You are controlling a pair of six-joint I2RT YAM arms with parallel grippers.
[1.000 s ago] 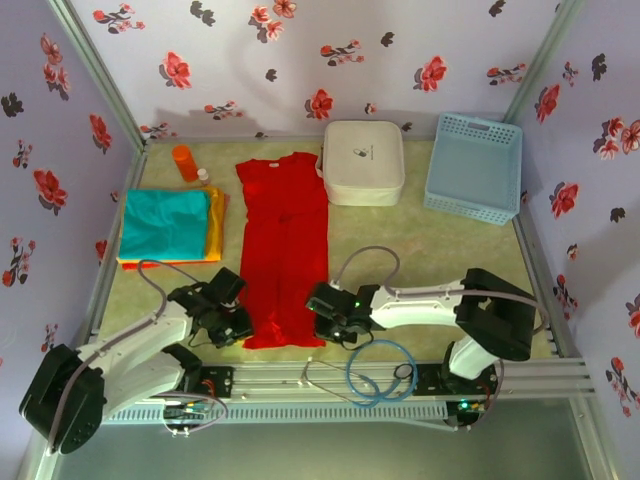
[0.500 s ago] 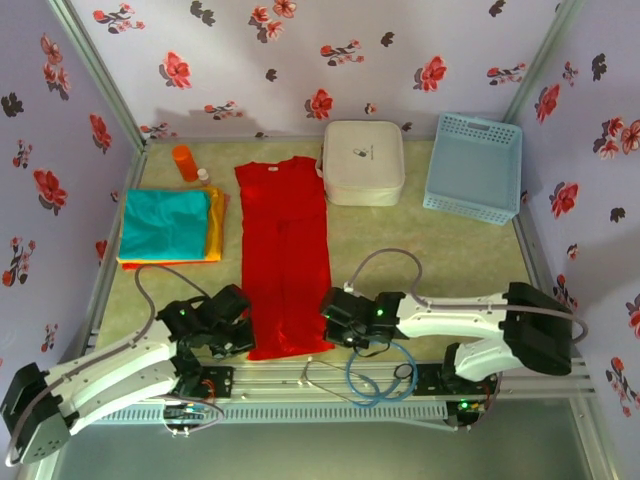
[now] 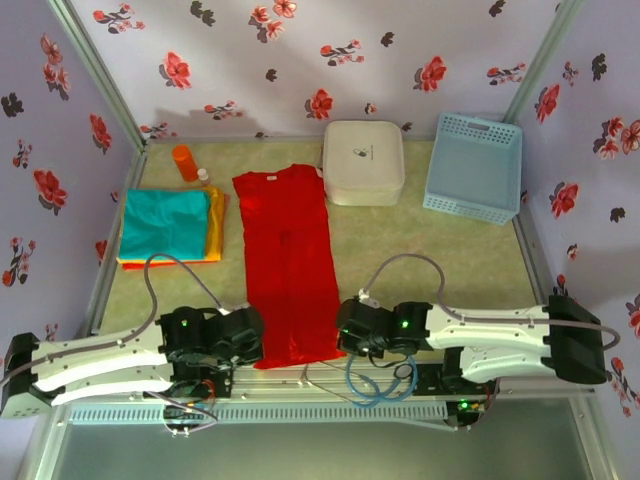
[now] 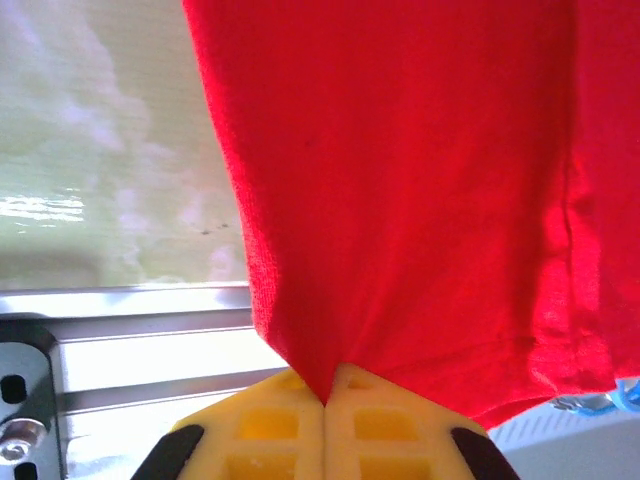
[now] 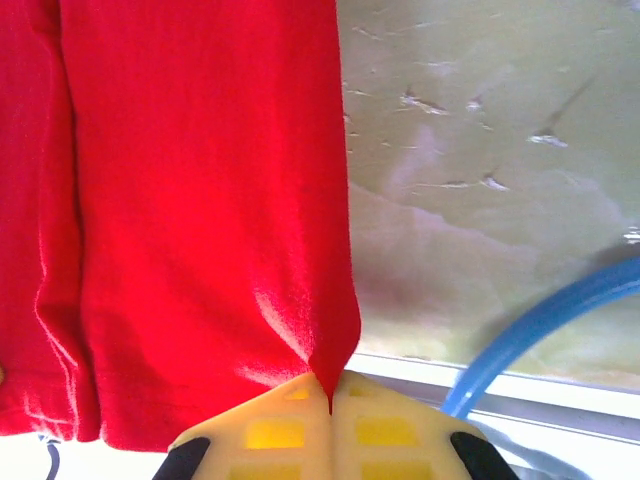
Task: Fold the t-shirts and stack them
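The near left corner of the red t-shirt point(image 3: 288, 262) was clamped in the closed left pincer point(image 4: 325, 398); the shirt was laid lengthwise on the table point(image 3: 420, 250), its near right corner pinched in the closed right pincer point(image 5: 330, 392).

Your left pincer point(image 4: 325, 398) and right pincer point(image 5: 331, 398) each clamp a corner of the red t-shirt point(image 3: 290, 260), arms stretched low along the near edge of the tabletop point(image 3: 420, 250).

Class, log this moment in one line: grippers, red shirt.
left gripper: shut on red t-shirt hem corner | right gripper: shut on opposite hem corner | red t-shirt: laid long, collar far, hem near
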